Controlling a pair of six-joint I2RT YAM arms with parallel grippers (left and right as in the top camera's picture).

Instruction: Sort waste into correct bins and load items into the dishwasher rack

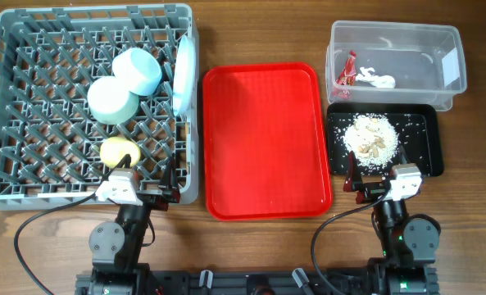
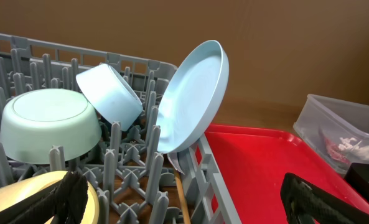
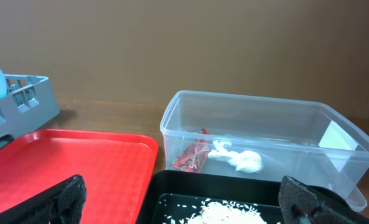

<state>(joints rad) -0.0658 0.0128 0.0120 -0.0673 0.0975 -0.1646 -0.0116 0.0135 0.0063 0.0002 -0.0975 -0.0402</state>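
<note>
The grey dishwasher rack (image 1: 13, 98) at the left holds a pale-green bowl (image 1: 111, 100), a pale-blue bowl (image 1: 138, 70), a pale-blue plate (image 1: 183, 74) standing on edge and a yellow cup (image 1: 120, 152). A wooden chopstick (image 2: 183, 199) lies in the rack's bottom. The fork is not visible. The clear tub (image 1: 447, 49) holds the red wrapper (image 1: 347, 72) and white tissue (image 1: 376, 79). The black tray (image 1: 429, 139) holds food scraps and rice (image 1: 371, 139). My left gripper (image 2: 184, 202) is open at the rack's near right corner. My right gripper (image 3: 184, 199) is open over the black tray's near edge.
A flat red tray (image 1: 263, 139) lies between the rack and the bins on the wooden table. The plate (image 2: 193, 96) and bowls (image 2: 50, 124) rise just ahead of my left fingers. The clear tub (image 3: 265, 143) stands behind the black tray (image 3: 172, 193).
</note>
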